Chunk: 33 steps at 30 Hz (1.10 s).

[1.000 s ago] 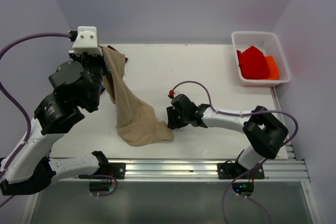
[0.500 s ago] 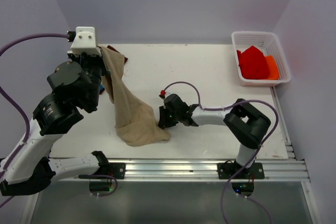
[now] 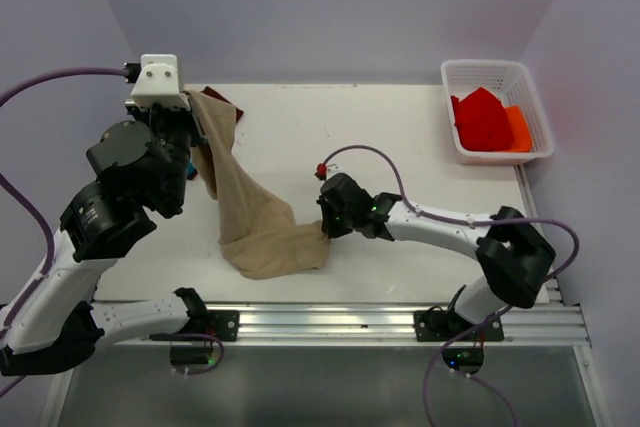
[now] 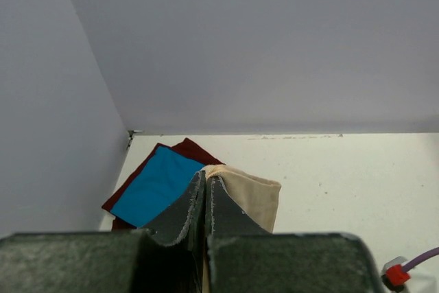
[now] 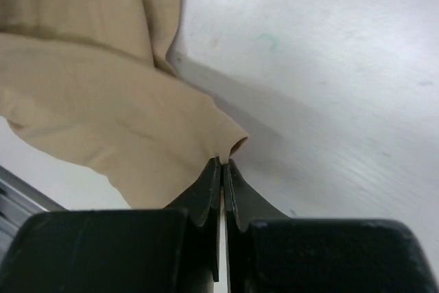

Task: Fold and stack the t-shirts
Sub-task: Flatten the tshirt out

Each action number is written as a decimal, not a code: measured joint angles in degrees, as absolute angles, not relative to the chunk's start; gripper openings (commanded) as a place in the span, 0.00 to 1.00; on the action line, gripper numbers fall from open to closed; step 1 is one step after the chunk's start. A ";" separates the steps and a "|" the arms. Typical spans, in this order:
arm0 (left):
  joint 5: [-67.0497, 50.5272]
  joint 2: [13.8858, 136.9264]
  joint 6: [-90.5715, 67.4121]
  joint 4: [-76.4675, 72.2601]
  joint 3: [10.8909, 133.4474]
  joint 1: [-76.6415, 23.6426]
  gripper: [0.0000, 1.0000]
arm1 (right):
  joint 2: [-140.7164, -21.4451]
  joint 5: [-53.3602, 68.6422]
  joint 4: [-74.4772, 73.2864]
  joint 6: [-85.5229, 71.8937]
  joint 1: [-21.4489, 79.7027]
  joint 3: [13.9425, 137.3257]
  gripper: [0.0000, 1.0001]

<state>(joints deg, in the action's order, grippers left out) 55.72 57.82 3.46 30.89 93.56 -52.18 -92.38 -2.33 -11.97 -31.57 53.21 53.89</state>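
Tan t-shirt, one, clamped in left hand, right hand, one blue, one maroon

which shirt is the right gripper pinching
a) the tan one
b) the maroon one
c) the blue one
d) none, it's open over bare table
a: the right wrist view shows the right gripper with its fingers closed on a bunched edge of the tan t-shirt, while the blue t-shirt and maroon t-shirt lie away in the far left corner.
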 measured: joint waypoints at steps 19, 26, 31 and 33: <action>56.40 57.74 3.90 28.29 90.08 -52.18 0.00 | -71.94 -38.89 -32.23 -17.87 35.53 69.91 0.00; 56.38 57.47 4.01 27.00 89.25 -52.18 0.00 | -59.94 -38.46 -33.58 -22.37 35.59 63.29 0.00; 56.34 57.54 4.01 26.94 88.36 -52.18 0.00 | -56.75 -33.30 -36.80 -29.93 42.24 50.98 0.00; 56.34 57.74 4.01 26.81 88.23 -52.18 0.00 | -58.08 -31.42 -38.79 -32.91 47.22 47.29 0.00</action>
<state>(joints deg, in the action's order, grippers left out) 56.34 57.74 4.01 26.81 88.23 -52.18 -58.08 -31.42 -38.79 -32.91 47.22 47.29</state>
